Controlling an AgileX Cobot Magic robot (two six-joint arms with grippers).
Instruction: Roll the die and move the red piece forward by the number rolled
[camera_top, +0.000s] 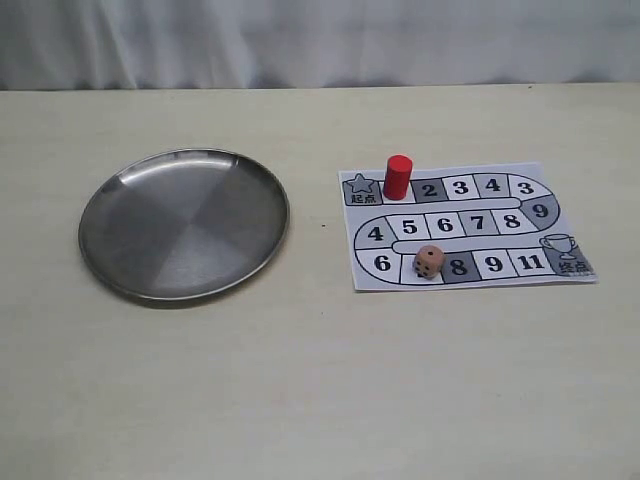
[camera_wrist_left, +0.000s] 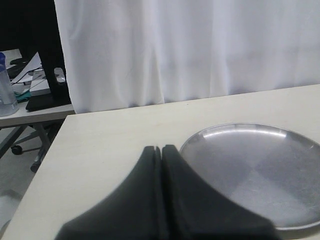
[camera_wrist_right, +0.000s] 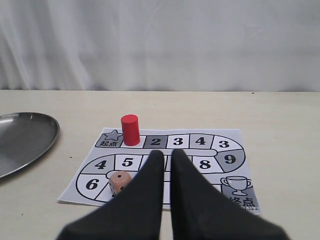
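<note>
The red piece (camera_top: 397, 177) (camera_wrist_right: 130, 129) stands upright on the paper game board (camera_top: 575, 225) (camera_wrist_right: 210, 150), on the square between the star start square and square 2. The tan die (camera_top: 428, 261) (camera_wrist_right: 120, 182) rests on the board's near row, between squares 6 and 8, one pip on top. My right gripper (camera_wrist_right: 167, 152) hovers short of the board's near side, shut with only a thin slit and nothing held; the die lies beyond the fingers. My left gripper (camera_wrist_left: 161, 148) is shut and empty in the air short of the plate. Neither gripper shows in the exterior view.
A round metal plate (camera_top: 184, 223) (camera_wrist_left: 250, 170) (camera_wrist_right: 20, 140) lies on the beige table (camera_top: 320, 380) left of the board, nothing in it. A white curtain (camera_top: 320, 40) hangs behind the table's far edge. Past the table's left end stand a desk and a bottle (camera_wrist_left: 6, 90).
</note>
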